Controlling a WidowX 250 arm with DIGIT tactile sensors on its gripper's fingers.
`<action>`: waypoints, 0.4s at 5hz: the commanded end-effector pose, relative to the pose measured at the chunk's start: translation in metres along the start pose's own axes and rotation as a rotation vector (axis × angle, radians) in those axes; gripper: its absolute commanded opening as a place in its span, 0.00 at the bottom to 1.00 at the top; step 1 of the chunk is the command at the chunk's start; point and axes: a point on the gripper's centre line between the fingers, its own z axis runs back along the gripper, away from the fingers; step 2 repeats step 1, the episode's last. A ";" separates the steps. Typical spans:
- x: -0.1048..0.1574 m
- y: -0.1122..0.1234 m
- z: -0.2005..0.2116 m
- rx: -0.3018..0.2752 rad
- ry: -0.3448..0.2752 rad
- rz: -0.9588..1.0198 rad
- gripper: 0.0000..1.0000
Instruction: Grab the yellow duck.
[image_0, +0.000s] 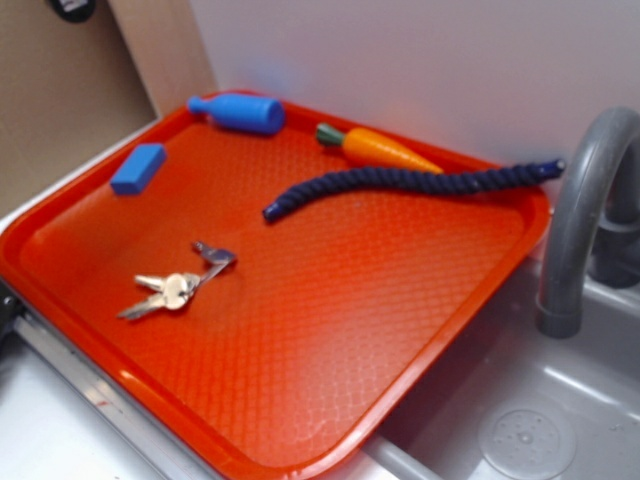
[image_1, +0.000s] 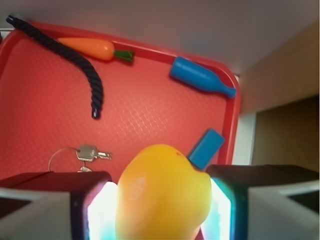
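My pincer (image_1: 162, 210) is closed on the yellow duck (image_1: 162, 192) in the wrist view — a finger pad (image_1: 102, 212) presses each flank, the jaws held only as far apart as its glossy body, and it sits lifted above the red tray (image_1: 150, 115). Below it on the tray lie the keys (image_1: 90, 152), a blue block (image_1: 206, 148), a blue bottle (image_1: 200, 77), an orange carrot toy (image_1: 92, 48) and a dark rope (image_1: 75, 60) — in the exterior view neither pincer nor duck shows.
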 end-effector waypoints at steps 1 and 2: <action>-0.027 -0.007 0.002 -0.024 -0.022 0.010 0.00; -0.027 -0.007 0.002 -0.024 -0.022 0.010 0.00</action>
